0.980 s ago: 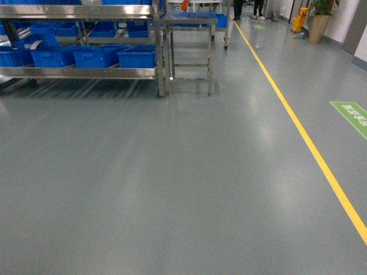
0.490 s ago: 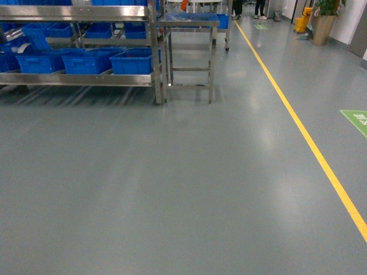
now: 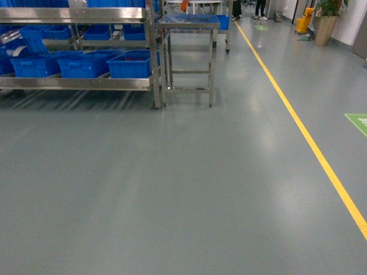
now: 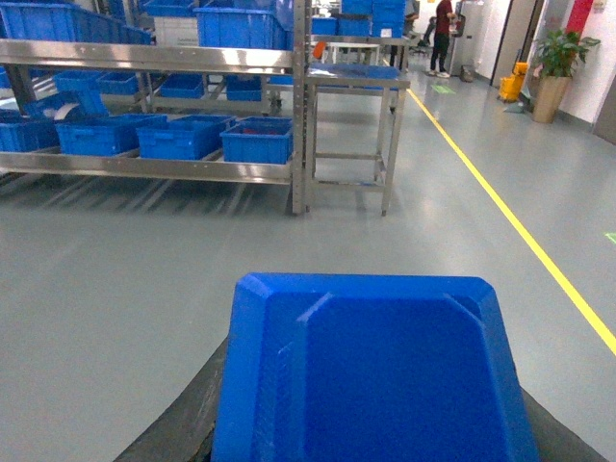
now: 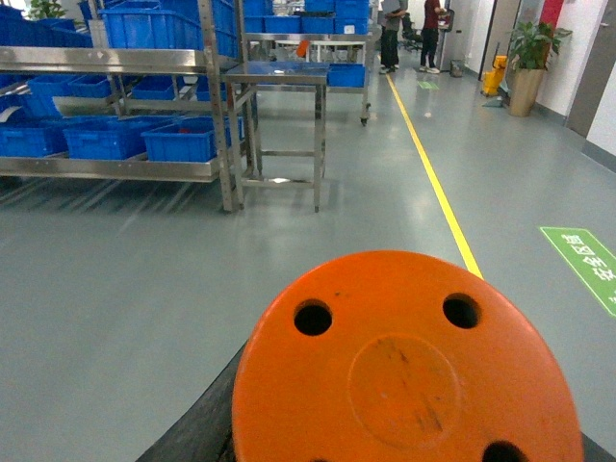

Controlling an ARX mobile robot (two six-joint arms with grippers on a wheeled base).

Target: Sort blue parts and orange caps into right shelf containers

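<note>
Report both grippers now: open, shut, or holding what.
Left gripper: shut on a blue part.
Right gripper: shut on an orange cap.

A blue part (image 4: 371, 375) sits low in the left wrist view; an orange cap (image 5: 404, 366) shows its flat, holed end; blue containers (image 3: 131, 64) line the shelf.

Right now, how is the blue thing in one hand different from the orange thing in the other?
The blue part is blue with straight edges and cut corners; the orange cap is orange and round. The blue part's face is smooth with a raised panel; the orange cap's face has small holes in it. The blue part sits low in the left wrist view, the orange cap low in the right wrist view. Both sit very close to their cameras, facing the shelves.
</note>
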